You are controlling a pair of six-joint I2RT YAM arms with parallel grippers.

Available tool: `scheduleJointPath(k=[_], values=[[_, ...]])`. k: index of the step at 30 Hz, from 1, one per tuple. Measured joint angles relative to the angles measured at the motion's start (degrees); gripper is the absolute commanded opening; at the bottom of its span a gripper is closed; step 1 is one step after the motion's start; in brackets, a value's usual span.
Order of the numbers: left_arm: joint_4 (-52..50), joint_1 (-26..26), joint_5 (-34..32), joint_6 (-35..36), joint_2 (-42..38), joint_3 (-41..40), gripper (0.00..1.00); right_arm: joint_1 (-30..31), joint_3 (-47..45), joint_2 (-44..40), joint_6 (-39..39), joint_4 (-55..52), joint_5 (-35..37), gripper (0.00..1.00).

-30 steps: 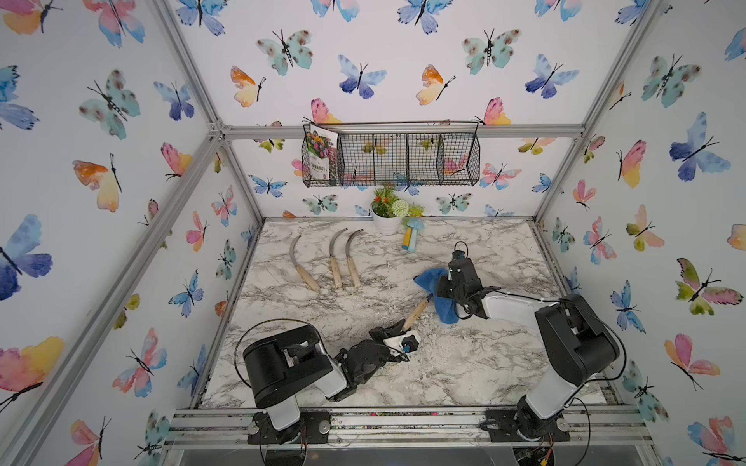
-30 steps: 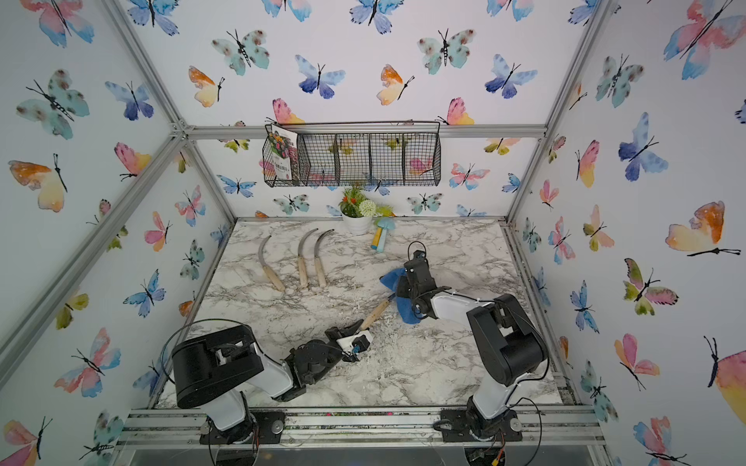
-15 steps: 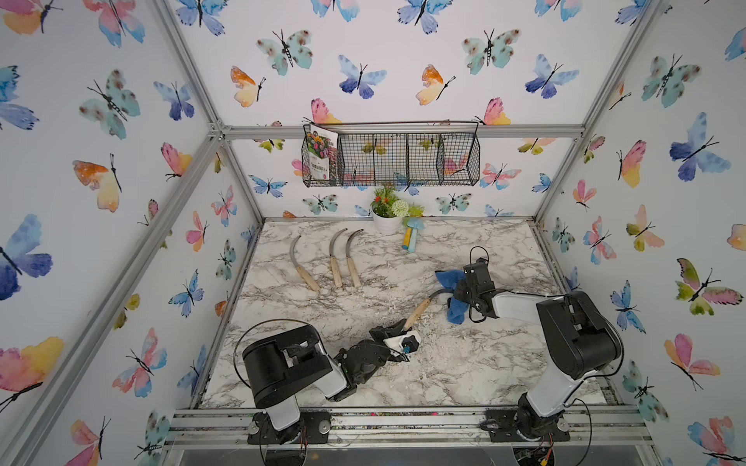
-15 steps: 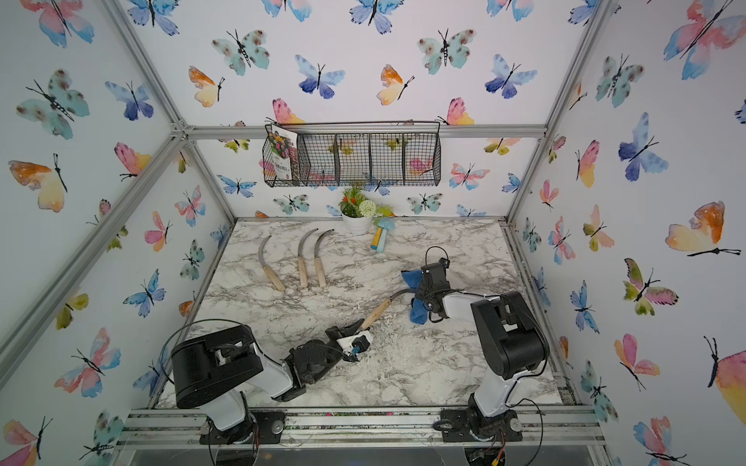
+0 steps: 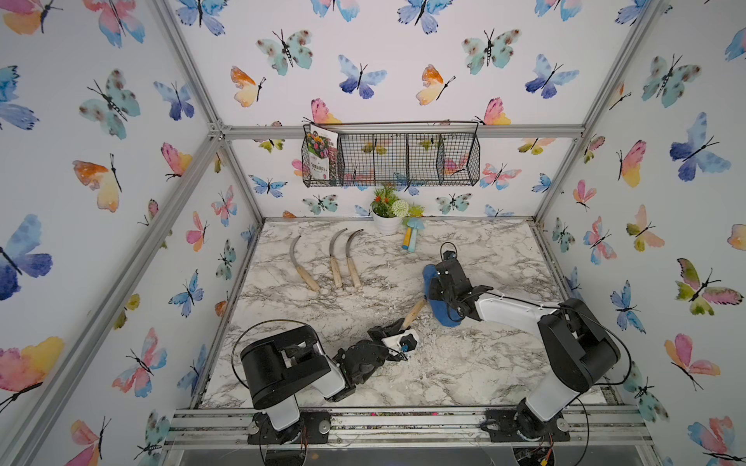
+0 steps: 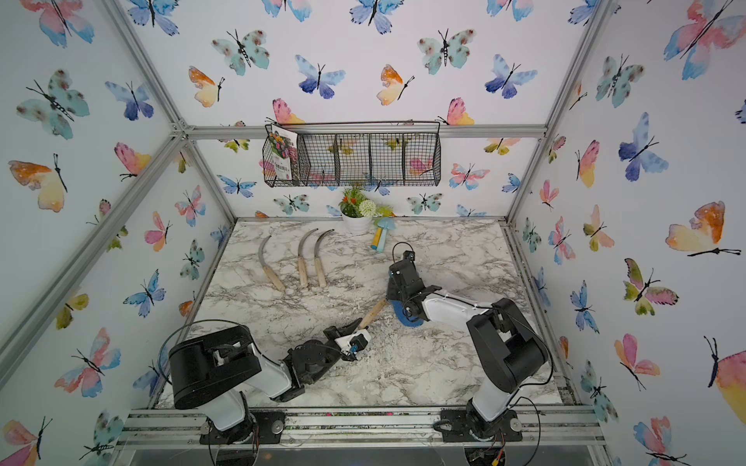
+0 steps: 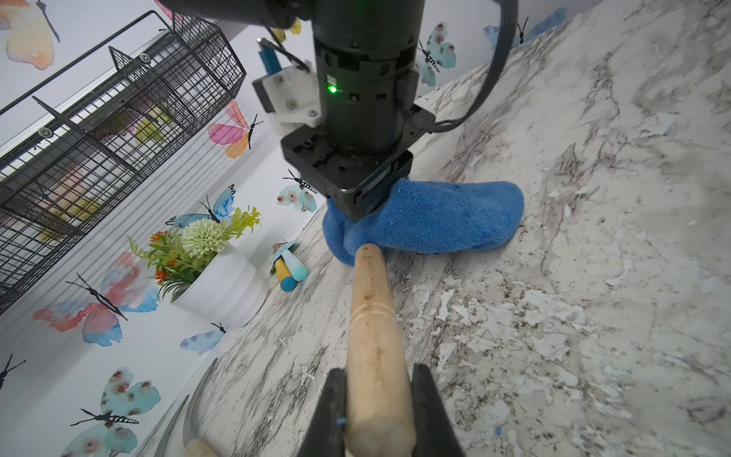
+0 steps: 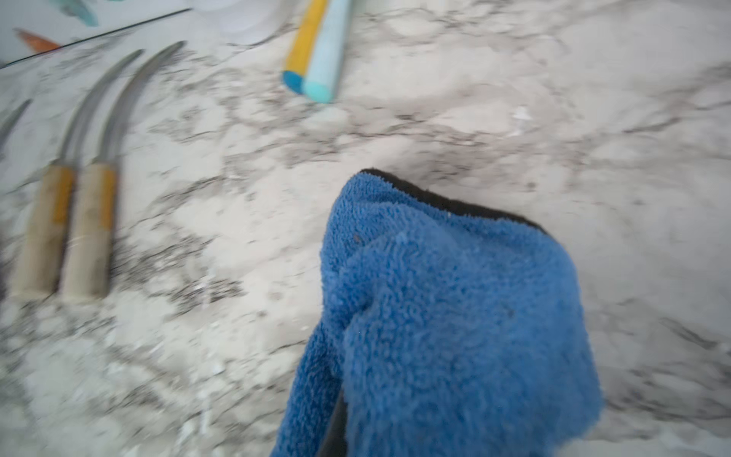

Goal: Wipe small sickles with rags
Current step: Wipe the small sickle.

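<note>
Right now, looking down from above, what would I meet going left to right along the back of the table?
first sickle → second sickle → third sickle → flower pot → garden tools

Rag (image 7: 435,215), frame centre, is showing thick, looped terry cloth, soft and matt. Handle (image 7: 374,336), lower centre, is showing pale, smooth wood, lightly scuffed. Blades (image 8: 125,93), upper left, are showing dull grey metal. Table (image 7: 593,296) is showing a marbled, flaking finish. Basket (image 7: 99,118), upper left, is showing black wire mesh.
</note>
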Motion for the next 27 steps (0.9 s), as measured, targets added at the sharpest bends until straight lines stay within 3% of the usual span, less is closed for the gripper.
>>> scheduleJointPath(k=[6, 12, 16, 27], values=[[-0.4, 0.0, 0.0, -0.3, 0.0, -0.1, 0.00, 1.1, -0.2, -0.3, 0.5, -0.3, 0.3, 0.01], [-0.9, 0.0, 0.4, -0.7, 0.0, -0.1, 0.00, -7.1, -4.2, -0.2, 0.7, 3.2, -3.0, 0.01], [-1.1, 0.3, 1.8, -1.5, 0.0, 0.3, 0.00, -12.5, -6.6, 0.1, 1.2, 4.8, -9.7, 0.01], [-3.4, 4.9, 8.4, -7.4, -2.9, -0.2, 0.00, -15.0, -10.3, -2.2, 2.0, 6.7, -14.6, 0.01]])
